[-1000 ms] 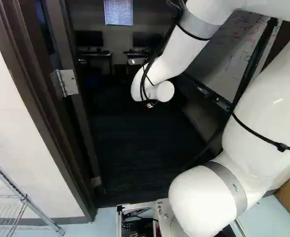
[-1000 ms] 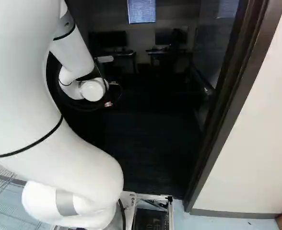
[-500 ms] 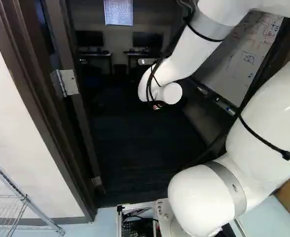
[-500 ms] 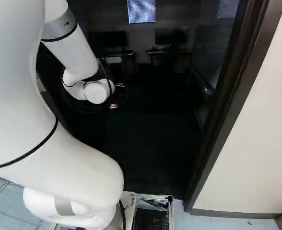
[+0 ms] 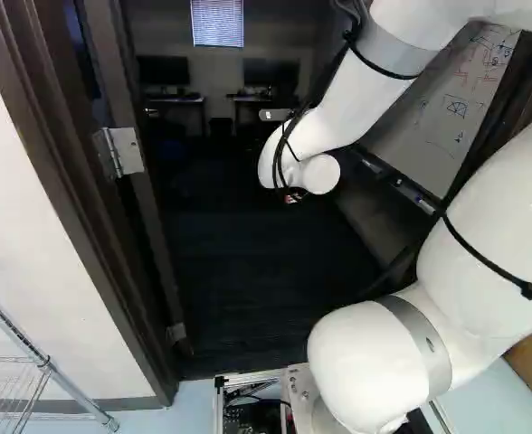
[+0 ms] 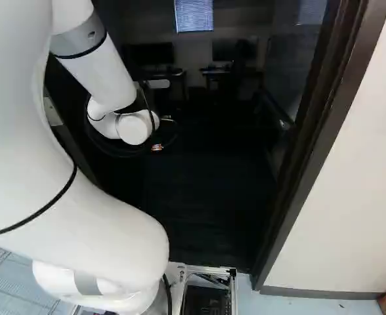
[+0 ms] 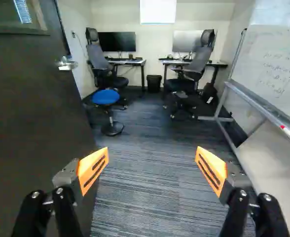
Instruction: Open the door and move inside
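Left base view: your dark door [image 5: 153, 217] stands open, metal hinge [image 5: 119, 152] on its edge. Right base view: your arm [image 6: 107, 75] reaches through the doorway [image 6: 310, 157]. Wrist view: the door, with silvery lever [image 7: 66, 64] and window [image 7: 9, 15], stands beside your gripper [image 7: 152, 153], spread wide and empty

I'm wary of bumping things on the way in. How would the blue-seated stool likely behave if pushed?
A high push would probably tip the stool, since its seat looks wider than the base. It would likely drag rather than roll: no casters show. The slim post looks stiff, so it probably wouldn't flex much.
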You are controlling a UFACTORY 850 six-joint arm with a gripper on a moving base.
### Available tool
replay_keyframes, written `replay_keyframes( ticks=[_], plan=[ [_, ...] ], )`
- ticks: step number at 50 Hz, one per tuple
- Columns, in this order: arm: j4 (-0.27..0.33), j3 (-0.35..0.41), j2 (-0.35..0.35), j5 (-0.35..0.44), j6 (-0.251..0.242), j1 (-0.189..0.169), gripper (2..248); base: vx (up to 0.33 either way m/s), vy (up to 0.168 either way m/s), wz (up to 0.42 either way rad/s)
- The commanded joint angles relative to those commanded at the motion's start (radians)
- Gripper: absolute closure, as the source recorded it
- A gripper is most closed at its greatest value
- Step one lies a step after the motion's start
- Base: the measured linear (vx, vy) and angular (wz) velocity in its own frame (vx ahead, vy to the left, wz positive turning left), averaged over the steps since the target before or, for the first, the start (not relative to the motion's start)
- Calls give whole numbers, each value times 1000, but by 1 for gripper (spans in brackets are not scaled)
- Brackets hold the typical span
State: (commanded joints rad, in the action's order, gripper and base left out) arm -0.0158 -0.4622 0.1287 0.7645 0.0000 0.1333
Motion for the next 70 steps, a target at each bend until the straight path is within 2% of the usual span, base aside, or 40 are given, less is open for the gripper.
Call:
replay_keyframes(
  ticks=[22, 52, 70],
  plan=[
    [3, 75, 30, 22, 0, -27, 3, 0, 0, 0],
    [11, 250, 100, 72, 0, -89, 3, 0, 0, 0],
    [14, 327, 131, 94, 0, -116, 3, 0, 0, 0]
  ],
)
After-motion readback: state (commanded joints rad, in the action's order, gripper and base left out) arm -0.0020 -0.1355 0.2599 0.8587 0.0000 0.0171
